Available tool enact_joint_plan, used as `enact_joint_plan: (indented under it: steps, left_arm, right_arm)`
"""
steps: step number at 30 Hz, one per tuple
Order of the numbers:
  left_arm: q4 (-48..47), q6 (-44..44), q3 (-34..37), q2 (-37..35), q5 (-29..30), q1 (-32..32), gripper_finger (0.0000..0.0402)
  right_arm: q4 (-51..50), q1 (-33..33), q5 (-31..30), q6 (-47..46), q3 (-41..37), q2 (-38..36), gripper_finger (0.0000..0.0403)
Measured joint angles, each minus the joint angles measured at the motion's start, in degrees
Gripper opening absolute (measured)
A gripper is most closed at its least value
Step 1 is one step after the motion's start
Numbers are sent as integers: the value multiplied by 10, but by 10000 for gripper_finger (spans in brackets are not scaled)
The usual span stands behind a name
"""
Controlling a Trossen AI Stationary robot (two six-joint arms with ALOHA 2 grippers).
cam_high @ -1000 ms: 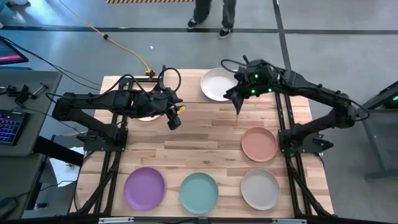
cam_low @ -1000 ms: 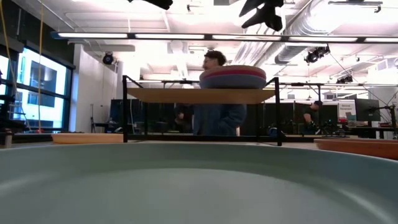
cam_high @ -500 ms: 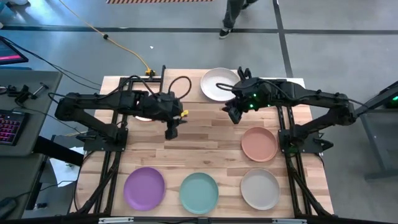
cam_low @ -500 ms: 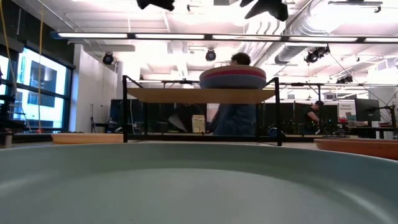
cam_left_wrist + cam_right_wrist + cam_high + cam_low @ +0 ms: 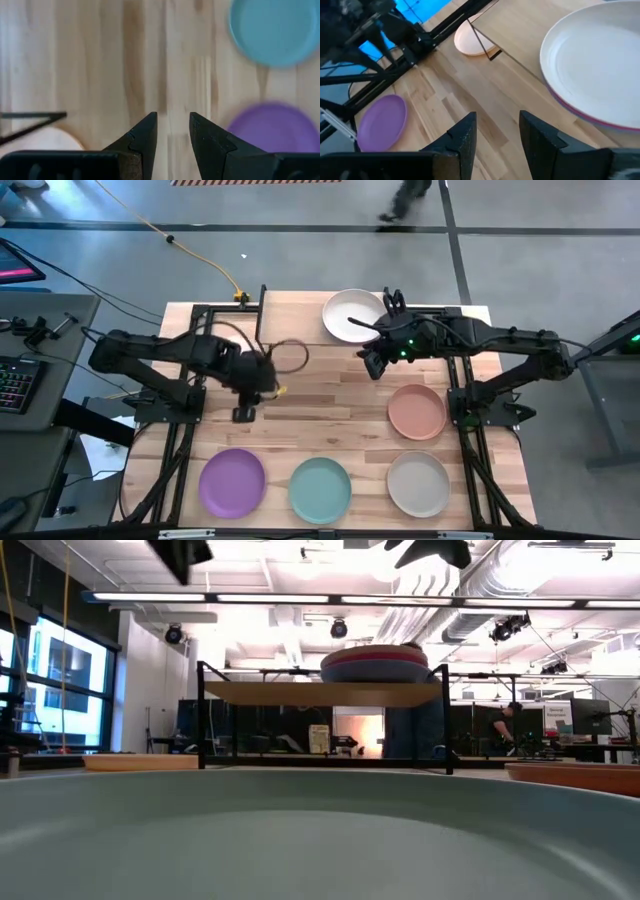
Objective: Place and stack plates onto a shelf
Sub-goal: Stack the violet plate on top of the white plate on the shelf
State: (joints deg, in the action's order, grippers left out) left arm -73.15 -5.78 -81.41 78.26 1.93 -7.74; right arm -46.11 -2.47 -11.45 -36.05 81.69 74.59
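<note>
The left gripper (image 5: 243, 413) hangs over bare planks at the middle-left of the table (image 5: 330, 395), empty, its fingers (image 5: 142, 137) held a little apart with wood showing through the gap. From its wrist camera the purple plate (image 5: 275, 127) and the teal plate (image 5: 275, 30) both lie on the tabletop ahead of it, apart from each other, and a pale pink plate (image 5: 42, 140) peeks in beside a thin black shelf leg (image 5: 32, 122).

The right gripper (image 5: 372, 365) hovers just beside the front edge of the shelf (image 5: 290, 305), near the stack of plates there. It too holds nothing, with its fingers (image 5: 465, 137) spread and open table between them. The stack (image 5: 352, 315) sits on the right part of the shelf board, topped by a cream plate (image 5: 597, 75); in the right wrist view a magenta rim (image 5: 600, 120) shows under it, and the low view shows reddish and bluish bands in the pile (image 5: 375, 664), though how many plates lie there is hard to tell.

On the table, the salmon plate (image 5: 417, 411) rests at the right, well apart from the shelf. Along the near edge stand the purple plate (image 5: 232, 483), the teal plate (image 5: 320, 489) and the beige plate (image 5: 418, 484) in a row, none touching. The pale pink plate (image 5: 472, 40) lies just left of the shelf, mostly hidden from above by the left arm.
</note>
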Motion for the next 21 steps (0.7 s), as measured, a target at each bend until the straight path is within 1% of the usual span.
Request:
enact_joint_plan:
  steps: [3,8,10,16,21]
  left_arm:
    - [-22,0,0,0,0,-38,104]
    - [-35,9,1,0,0,-102,104]
    - [-31,6,15,-1,0,-123,104]
    - [-23,-17,103,-6,1,-179,104]
    - [33,-55,184,-16,1,-221,104]
  right_arm:
    - [0,11,-9,-17,0,0,129]
    - [0,33,-49,-58,0,0,129]
    - [0,43,-63,-75,0,0,129]
    - [1,68,-97,-103,0,11,129]
    - [-3,75,-98,-105,0,29,129]
